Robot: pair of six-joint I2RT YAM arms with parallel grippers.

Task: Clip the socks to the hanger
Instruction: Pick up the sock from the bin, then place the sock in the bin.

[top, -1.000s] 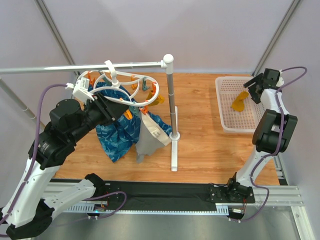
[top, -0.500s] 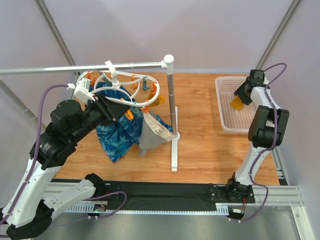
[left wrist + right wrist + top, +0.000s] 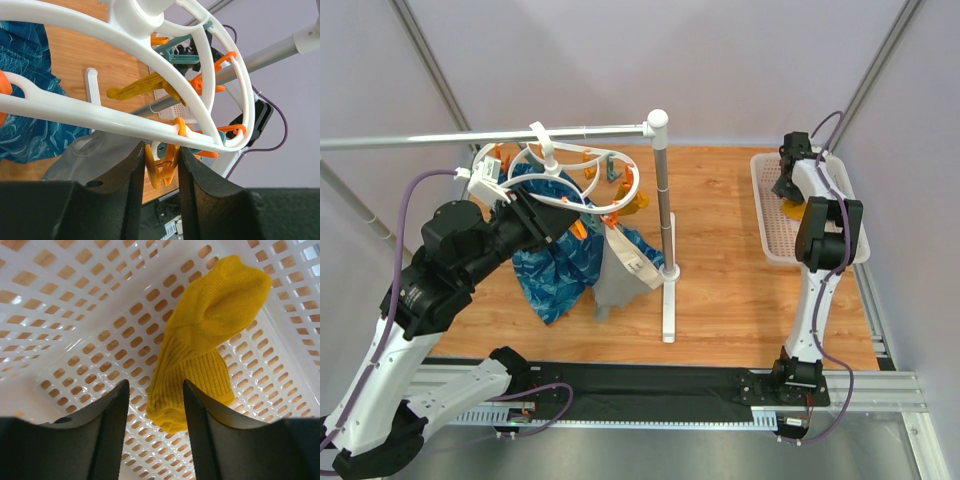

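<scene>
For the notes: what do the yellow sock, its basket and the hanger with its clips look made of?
The sock: soft matte knit, ribbed cuff showing. The basket: white moulded plastic, faintly glossy, regular slots. The hanger: smooth white plastic, probably, with shiny highlights. The orange clip: glossy plastic by its look.

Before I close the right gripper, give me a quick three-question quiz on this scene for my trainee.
1. True or false: the yellow sock under the right gripper lies on the bare wooden table.
2. What sits between the fingers of the left gripper? A. a blue cloth B. an orange clip on the hanger C. the grey rail
3. Fill in: the sock lies in a white ______.
Key: 1 false, it lies in the basket. 2 B. 3 basket.
</scene>
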